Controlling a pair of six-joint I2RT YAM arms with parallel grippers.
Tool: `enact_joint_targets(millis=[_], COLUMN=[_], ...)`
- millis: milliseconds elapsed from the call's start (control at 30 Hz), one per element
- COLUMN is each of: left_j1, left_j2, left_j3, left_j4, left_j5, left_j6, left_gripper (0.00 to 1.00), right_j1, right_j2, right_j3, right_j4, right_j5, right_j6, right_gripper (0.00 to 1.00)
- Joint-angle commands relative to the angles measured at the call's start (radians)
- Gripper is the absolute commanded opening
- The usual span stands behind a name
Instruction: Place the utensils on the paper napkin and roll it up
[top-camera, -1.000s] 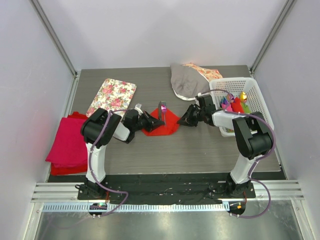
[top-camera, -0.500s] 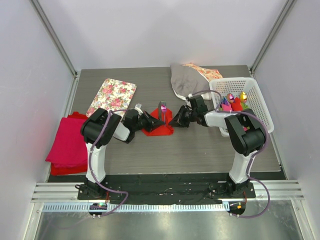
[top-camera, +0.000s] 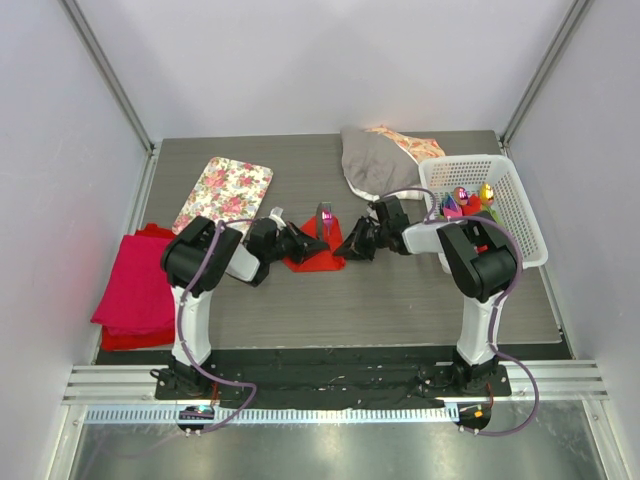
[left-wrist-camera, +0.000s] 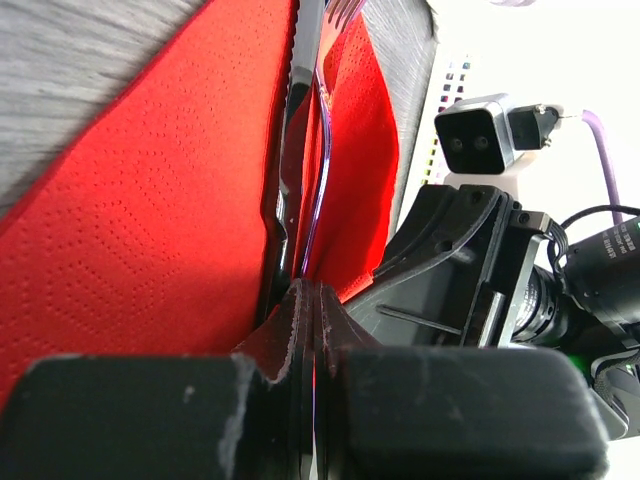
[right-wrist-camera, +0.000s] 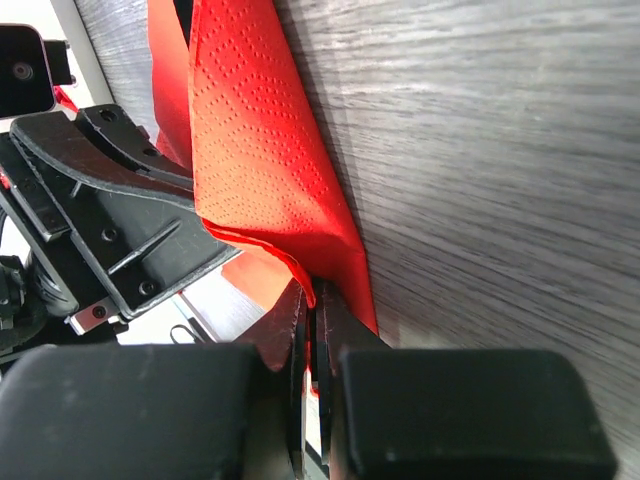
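Note:
The red paper napkin (top-camera: 318, 260) lies mid-table, its right side folded up and over. The utensils (top-camera: 324, 217), a dark knife (left-wrist-camera: 290, 150) and an iridescent fork (left-wrist-camera: 322, 170), lie along the napkin (left-wrist-camera: 150, 200). My left gripper (top-camera: 312, 243) is at the napkin's left side. Its jaws (left-wrist-camera: 315, 295) are shut with the fork's handle running between the pads. My right gripper (top-camera: 347, 247) is at the napkin's right side. In the right wrist view it (right-wrist-camera: 312, 295) is shut on a lifted edge of the napkin (right-wrist-camera: 260, 150). The two grippers nearly face each other.
A floral tray (top-camera: 224, 192) lies back left. A magenta cloth stack (top-camera: 135, 285) sits at the left edge. At the right is a white basket (top-camera: 490, 205) with coloured items, and a grey cloth bag (top-camera: 375, 160) lies behind it.
My right gripper has moved left with the napkin's right edge, folding it over toward the utensils, so the napkin now looks narrower. The left arm has not moved.

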Motion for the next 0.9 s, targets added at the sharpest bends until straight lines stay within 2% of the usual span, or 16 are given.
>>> enact_joint_targets(millis=[0, 233, 400, 633, 767, 867], left_j1=[0.012, 0.019, 0.032, 0.039, 0.039, 0.041], left_j2=[-0.067, -0.162, -0.217, -0.323, -0.365, -0.352], left_j3=[0.002, -0.07, -0.133, -0.18, -0.173, -0.153], left_j4=[-0.026, 0.037, 0.041, -0.137, -0.298, -0.344], left_j5=[-0.022, -0.036, -0.02, -0.02, -0.06, -0.069], left_j6=[0.038, 0.011, -0.003, 0.061, 0.1, 0.104], left_gripper=[0.04, 0.11, 0.11, 0.01, 0.0, 0.0], right_j1=[0.007, 0.005, 0.007, 0.007, 0.007, 0.007], right_j2=[0.022, 0.025, 0.024, 0.012, 0.006, 0.002], right_j3=[0.036, 0.043, 0.046, 0.045, 0.045, 0.043], right_j4=[-0.014, -0.047, -0.053, -0.062, -0.062, -0.063], right_j5=[0.021, 0.036, 0.039, 0.046, 0.05, 0.05], right_j6=[-0.005, -0.016, -0.02, -0.025, -0.026, -0.025], right_gripper=[0.03, 0.03, 0.03, 0.03, 0.03, 0.03])
